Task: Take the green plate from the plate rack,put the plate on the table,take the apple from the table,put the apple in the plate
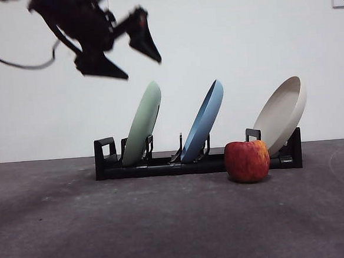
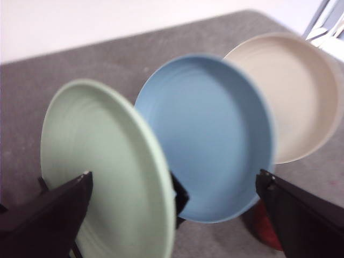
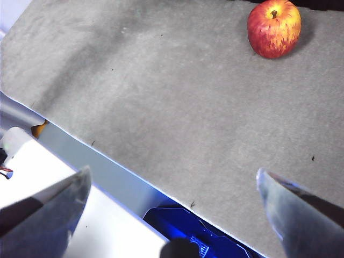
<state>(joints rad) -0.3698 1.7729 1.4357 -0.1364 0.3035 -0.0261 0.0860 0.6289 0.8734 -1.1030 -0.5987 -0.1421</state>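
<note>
I am hovering left gripper (image 1: 125,52), jaws apart, above green plate (image 1: 142,123) | stiff, light, slick: taking upper rim between jaws | right gripper (image 3: 172,199) waiting, jaws apart

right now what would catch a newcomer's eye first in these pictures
Three tilted plates stand in a black rack at the back of the table: the green plate, a blue plate and a beige plate. A red apple sits on the table in front of the rack, below the beige plate. The left gripper hangs open in the air above the green plate, holding nothing.
</note>
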